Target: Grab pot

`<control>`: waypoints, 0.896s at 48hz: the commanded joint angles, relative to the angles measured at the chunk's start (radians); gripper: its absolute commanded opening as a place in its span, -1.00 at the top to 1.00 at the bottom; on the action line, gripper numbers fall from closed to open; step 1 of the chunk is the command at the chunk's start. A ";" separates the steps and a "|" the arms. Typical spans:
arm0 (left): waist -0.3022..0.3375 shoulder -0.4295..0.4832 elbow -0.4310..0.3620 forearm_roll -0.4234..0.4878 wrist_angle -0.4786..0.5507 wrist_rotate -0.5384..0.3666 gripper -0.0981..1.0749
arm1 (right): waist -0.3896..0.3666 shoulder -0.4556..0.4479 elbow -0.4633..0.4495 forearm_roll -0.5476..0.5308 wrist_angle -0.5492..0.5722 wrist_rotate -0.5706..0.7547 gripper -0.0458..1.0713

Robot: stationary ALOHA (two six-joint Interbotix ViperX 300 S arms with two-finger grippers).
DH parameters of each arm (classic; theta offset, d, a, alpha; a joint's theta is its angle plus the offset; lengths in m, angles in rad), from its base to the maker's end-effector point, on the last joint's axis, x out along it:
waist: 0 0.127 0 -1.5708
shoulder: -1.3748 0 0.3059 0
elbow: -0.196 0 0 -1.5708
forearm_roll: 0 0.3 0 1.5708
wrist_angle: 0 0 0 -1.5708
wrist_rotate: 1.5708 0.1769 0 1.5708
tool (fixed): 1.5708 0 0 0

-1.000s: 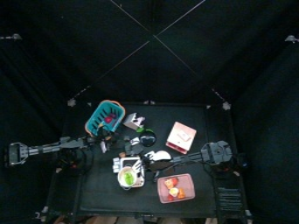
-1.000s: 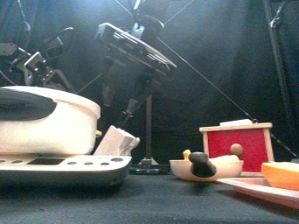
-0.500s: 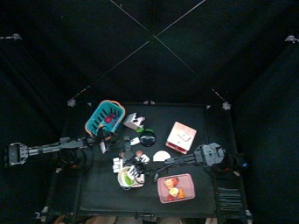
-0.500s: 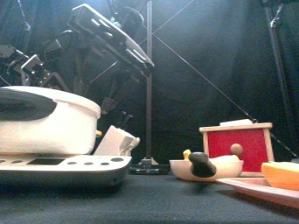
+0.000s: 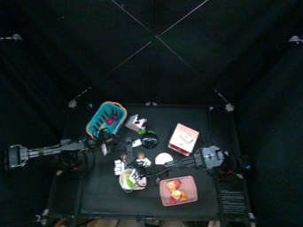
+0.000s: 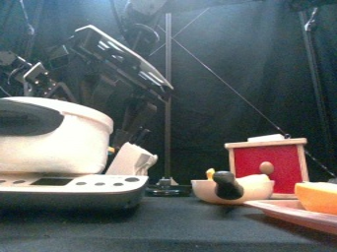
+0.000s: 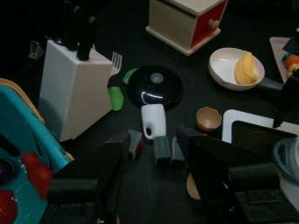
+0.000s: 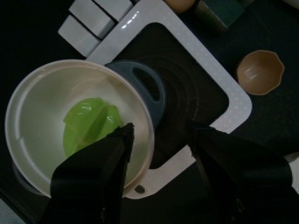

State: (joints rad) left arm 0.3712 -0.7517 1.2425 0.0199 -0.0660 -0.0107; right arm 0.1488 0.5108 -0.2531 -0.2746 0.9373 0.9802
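The pot (image 8: 76,118) is whitish, with a green item inside and a grey-blue handle. It stands on a white-rimmed black base (image 8: 205,74). My right gripper (image 8: 163,162) hovers just above the pot's rim by the handle, its jaws open and holding nothing. From above, the pot (image 5: 130,177) is at the table's front left of middle, with the right gripper (image 5: 140,166) reaching over it. In the front view the pot (image 6: 53,133) looms large at the left, the right arm (image 6: 118,59) behind it. My left gripper (image 7: 158,162) rests open at the table's left.
A teal basket (image 5: 110,116) and a white knife block (image 5: 137,122) stand at the back left. A red box (image 5: 183,138) is right of middle, a pink tray (image 5: 178,190) at the front. A black lid (image 7: 152,86), a banana bowl (image 7: 237,68) and a small wooden cup (image 8: 260,70) lie nearby.
The right arm has swung left and lower, bringing its open gripper over the pot. The left arm has not moved.
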 commanded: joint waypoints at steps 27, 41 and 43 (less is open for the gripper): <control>0.008 0.002 -0.008 0.002 -0.009 0.000 -0.61 | -0.014 -0.015 -0.009 -0.006 0.000 -0.003 0.25; 0.005 0.002 -0.006 0.000 -0.005 0.000 -0.61 | -0.015 -0.055 -0.012 -0.021 0.003 -0.003 0.30; 0.006 0.002 -0.006 0.002 -0.005 0.000 -0.61 | -0.015 -0.060 -0.012 -0.029 0.003 -0.003 0.30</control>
State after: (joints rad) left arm 0.3743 -0.7517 1.2471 0.0199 -0.0660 -0.0107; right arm 0.1411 0.5308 -0.2485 -0.2899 0.9419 0.9771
